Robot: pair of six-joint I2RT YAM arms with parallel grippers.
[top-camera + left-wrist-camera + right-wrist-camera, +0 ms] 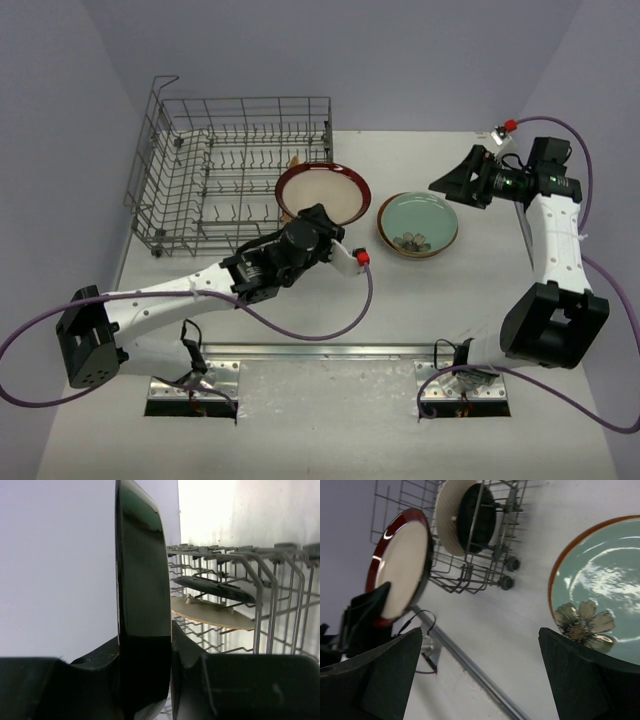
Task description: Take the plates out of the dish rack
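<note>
Left jaws are pinching the red-rimmed plate [322,193] by its rim, the dish rack [245,100] and its two plates [447,515] standing just beyond them, while right jaws are hovering spread beside the green plate [418,220].

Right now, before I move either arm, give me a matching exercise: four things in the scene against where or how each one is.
Things:
1. red-rimmed plate
2. green flowered plate
3. small black plate
4. right fingers

States:
A. standing in the dish rack
B. wide open, holding nothing
C. lying on the table, right of the rack
D. clamped by its rim in the left fingers

Pairs: 1-D, 2-C, 3-A, 4-B.
</note>
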